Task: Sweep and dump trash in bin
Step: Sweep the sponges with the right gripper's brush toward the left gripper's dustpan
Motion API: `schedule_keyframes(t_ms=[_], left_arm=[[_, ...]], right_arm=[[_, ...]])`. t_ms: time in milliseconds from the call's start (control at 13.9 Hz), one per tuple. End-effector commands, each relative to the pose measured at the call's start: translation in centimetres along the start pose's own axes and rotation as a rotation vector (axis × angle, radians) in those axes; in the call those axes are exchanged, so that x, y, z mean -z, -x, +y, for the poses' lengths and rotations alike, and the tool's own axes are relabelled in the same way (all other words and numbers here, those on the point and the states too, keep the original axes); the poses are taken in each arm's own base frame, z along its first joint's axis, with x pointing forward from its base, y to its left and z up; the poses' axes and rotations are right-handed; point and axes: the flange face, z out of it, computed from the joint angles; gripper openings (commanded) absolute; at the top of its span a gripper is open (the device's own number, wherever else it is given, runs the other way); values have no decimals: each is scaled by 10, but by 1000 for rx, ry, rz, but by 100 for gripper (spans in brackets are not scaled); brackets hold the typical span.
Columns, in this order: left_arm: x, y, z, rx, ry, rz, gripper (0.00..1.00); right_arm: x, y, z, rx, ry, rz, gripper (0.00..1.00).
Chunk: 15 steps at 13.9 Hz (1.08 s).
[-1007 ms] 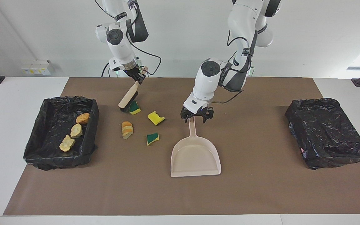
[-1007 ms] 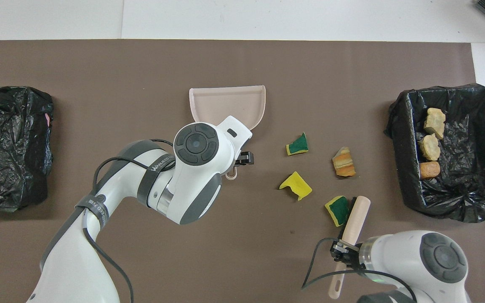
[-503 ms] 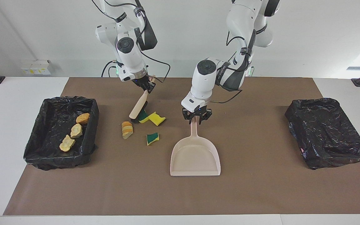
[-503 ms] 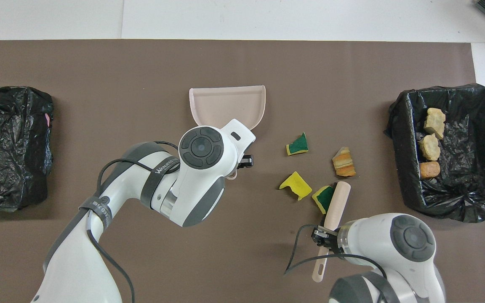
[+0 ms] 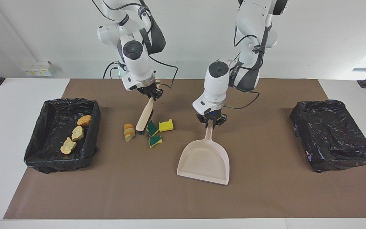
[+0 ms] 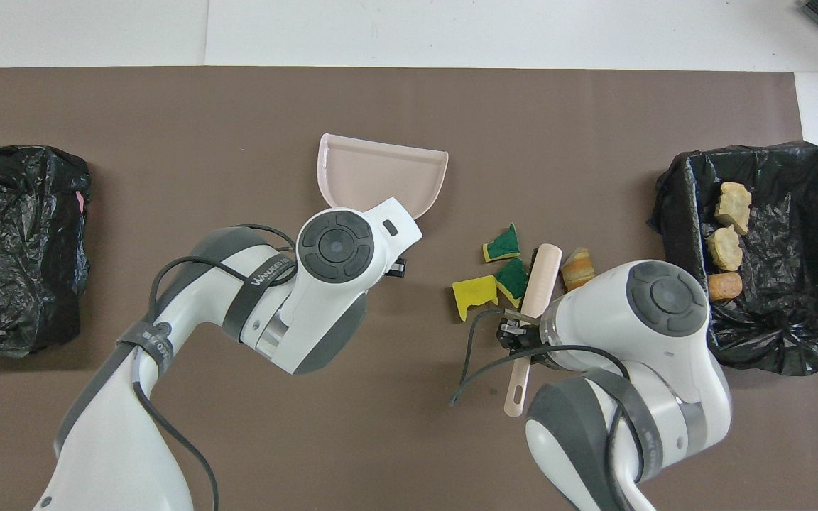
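My left gripper is shut on the handle of the beige dustpan, whose tray sits slightly skewed on the mat, its mouth pointing away from the robots. My right gripper is shut on the handle of the beige brush, tilted with its bristles on the mat. Trash lies around the bristles: a tan bread lump, a green sponge piece, a yellow sponge piece and a green-and-yellow piece. In the overhead view, the brush lies between the lump and the sponges.
A black-lined bin at the right arm's end holds three tan lumps. A second black-bagged bin sits at the left arm's end. A brown mat covers the table.
My left gripper closed on the dustpan handle and turned the pan slightly. My right gripper swept the brush away from the robots, pushing the green and yellow sponges toward the other scraps.
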Motion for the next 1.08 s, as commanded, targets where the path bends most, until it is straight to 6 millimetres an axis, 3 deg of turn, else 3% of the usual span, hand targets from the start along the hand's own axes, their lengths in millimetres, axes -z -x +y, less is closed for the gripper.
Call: schedule_keyframes(t_ms=[0,360,503,719,791,1007], left_arm=[[37,18,-51,-118,-26,-47,0],[83,44,-154,-356,-9,-95,0],[81,61,-191,-511,16,-132,0],[70,79,-226,-751,41,-131,0],[66,81,-226,-800,39,-117,0],[49,92,-202,-824,12,-66,0]], right_arm=[[19,-23,41,82,19,-7,0],[8,-62,143,320,48,15,0],[-13,-56,159,372,56,37,0],[-30,-48,164,474,98,61,0],[-33,-48,165,496,99,56,0],[-73,-48,160,525,100,97,0]])
